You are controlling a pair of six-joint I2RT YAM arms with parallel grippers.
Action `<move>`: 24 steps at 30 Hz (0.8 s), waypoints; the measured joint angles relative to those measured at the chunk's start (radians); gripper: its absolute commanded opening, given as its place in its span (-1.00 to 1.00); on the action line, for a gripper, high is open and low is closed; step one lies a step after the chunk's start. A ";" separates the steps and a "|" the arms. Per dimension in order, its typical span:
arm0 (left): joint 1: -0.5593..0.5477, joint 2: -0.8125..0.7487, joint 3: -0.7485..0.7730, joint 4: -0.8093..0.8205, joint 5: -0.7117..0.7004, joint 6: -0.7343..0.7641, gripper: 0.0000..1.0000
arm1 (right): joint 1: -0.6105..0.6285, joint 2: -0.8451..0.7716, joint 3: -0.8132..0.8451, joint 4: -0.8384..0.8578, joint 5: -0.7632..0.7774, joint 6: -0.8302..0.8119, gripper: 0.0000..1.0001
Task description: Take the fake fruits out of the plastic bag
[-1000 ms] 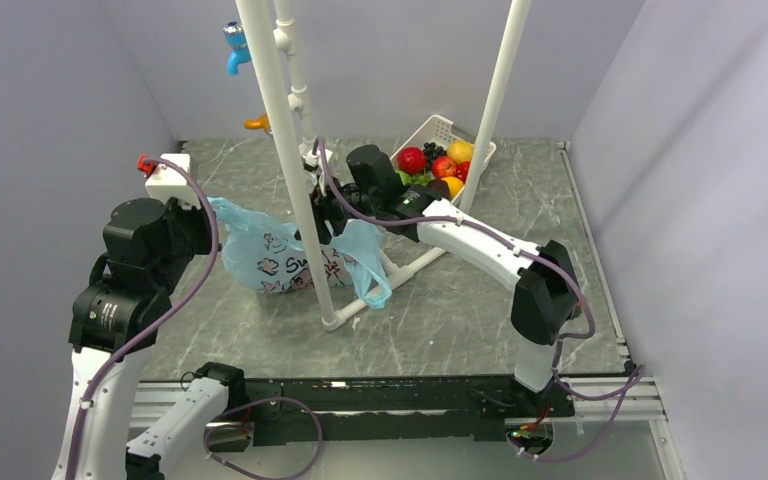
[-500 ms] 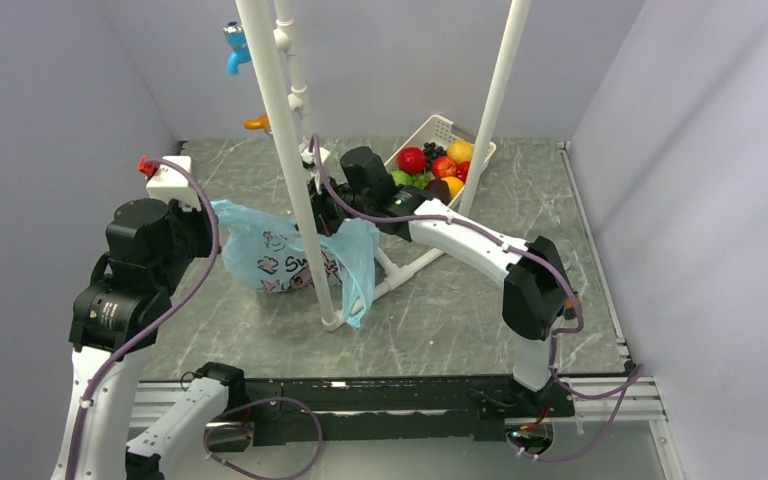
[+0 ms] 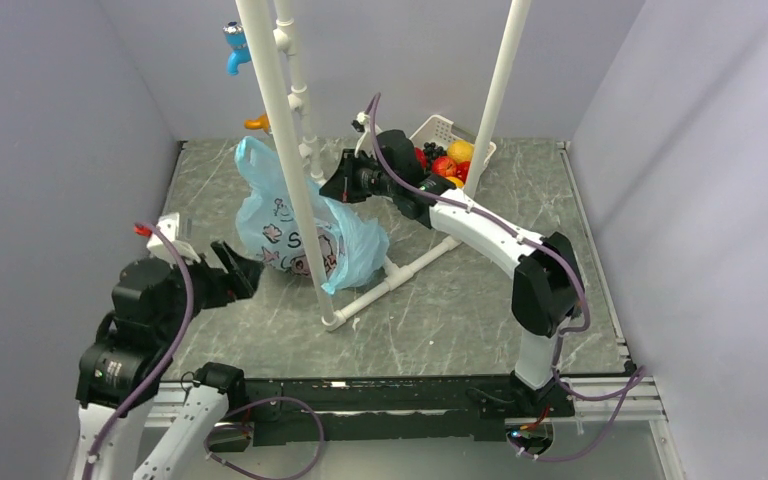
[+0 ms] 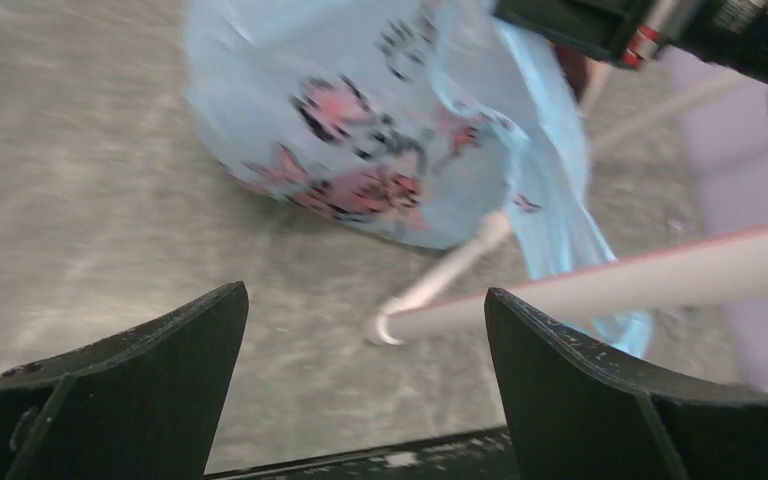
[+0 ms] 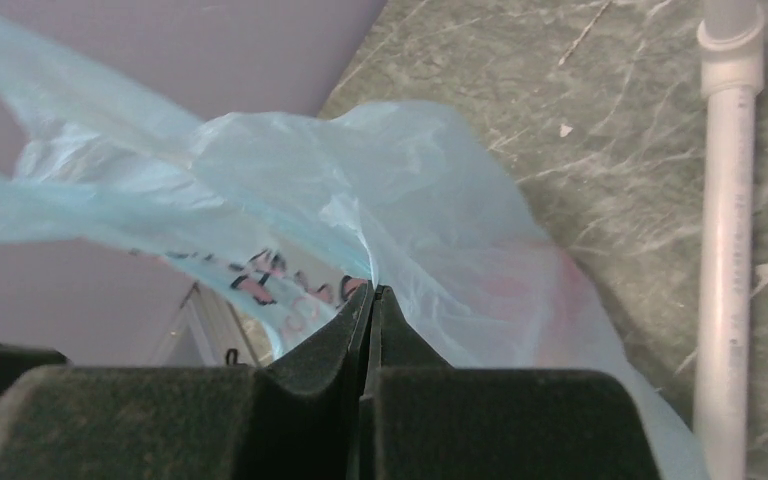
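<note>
Top external view shows your right jaws closed flat on a pinch of the thin, crinkly, light-blue translucent plastic bag [image 3: 270,235] with the pink-and-black cartoon print. The bulk of the bag hangs below and to the left of those jaws. One handle loop stands up on their left, and a loose flap droops just beneath them. In the right wrist view the two black fingers [image 5: 300,400] meet with no gap, and the blue film [image 5: 410,200] is trapped right at their tips. A faint reddish patch shows through the film just beyond the tips, but you cannot tell what it is.

Your left jaws are spread wide and hold nothing. In the left wrist view the dark fingers [image 4: 140,385] frame bare grey marbled bench [image 4: 110,200]. The bag [image 4: 360,150] lies ahead of them and apart from both tips, and its underside appears to rest on the bench, though that picture is blurred.

A white plastic pipe frame [image 3: 278,100] stands between the two pairs of jaws, with one upright crossing in front of the bag. Behind the right jaws and to their right, a white slotted plastic basket [image 3: 438,127] holds glossy red and orange plastic fruits [image 3: 445,165]. No fruit inside the bag can be made out clearly.
</note>
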 measured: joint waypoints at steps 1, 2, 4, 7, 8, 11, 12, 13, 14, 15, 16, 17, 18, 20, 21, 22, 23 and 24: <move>0.000 -0.045 -0.055 0.036 0.061 -0.045 0.84 | 0.001 -0.007 -0.011 0.006 0.000 0.024 -1.00; 0.000 -0.064 -0.092 0.061 0.100 -0.077 0.83 | 0.003 -0.012 -0.016 0.013 0.000 0.041 -1.00; -0.001 -0.075 -0.171 0.123 0.177 -0.143 0.83 | 0.008 -0.019 -0.021 0.027 -0.002 0.073 -1.00; -0.001 -0.027 -0.264 0.207 0.225 -0.243 0.91 | 0.013 -0.032 -0.028 0.050 -0.007 0.105 -1.00; -0.001 -0.007 -0.280 0.227 0.225 -0.270 0.93 | 0.014 -0.041 -0.036 0.056 -0.010 0.110 -1.00; -0.001 0.056 -0.307 0.314 0.192 -0.377 0.94 | 0.015 -0.074 -0.064 0.066 -0.011 0.117 -1.00; -0.001 0.072 -0.307 0.340 0.179 -0.406 0.95 | 0.015 -0.083 -0.070 0.066 -0.012 0.117 -1.00; -0.001 0.091 -0.307 0.365 0.165 -0.435 0.96 | 0.015 -0.089 -0.074 0.069 -0.011 0.117 -1.00; -0.001 0.115 -0.307 0.397 0.151 -0.473 0.97 | 0.015 -0.096 -0.077 0.070 -0.011 0.117 -1.00; -0.001 0.134 -0.307 0.417 0.140 -0.499 0.99 | 0.015 -0.100 -0.078 0.071 -0.011 0.116 -1.00; -0.001 0.160 -0.306 0.441 0.133 -0.532 0.99 | 0.015 -0.103 -0.079 0.071 -0.011 0.116 -1.00; -0.001 0.186 -0.305 0.459 0.124 -0.557 0.99 | 0.015 -0.104 -0.079 0.072 -0.011 0.115 -1.00; -0.001 0.221 -0.305 0.478 0.117 -0.586 0.99 | 0.015 -0.104 -0.079 0.076 -0.011 0.113 -1.00; -0.002 0.282 -0.305 0.510 0.113 -0.630 0.96 | 0.015 -0.104 -0.079 0.077 -0.011 0.112 -1.00; -0.002 0.310 -0.305 0.521 0.112 -0.643 0.91 | 0.015 -0.104 -0.079 0.077 -0.011 0.112 -1.00; -0.003 0.342 -0.305 0.533 0.109 -0.658 0.85 | 0.015 -0.104 -0.079 0.077 -0.012 0.111 -1.00; -0.005 0.368 -0.307 0.539 0.103 -0.666 0.73 | 0.015 -0.104 -0.079 0.077 -0.012 0.108 -1.00; -0.005 0.381 -0.311 0.544 0.097 -0.671 0.54 | 0.015 -0.104 -0.079 0.077 -0.012 0.106 -1.00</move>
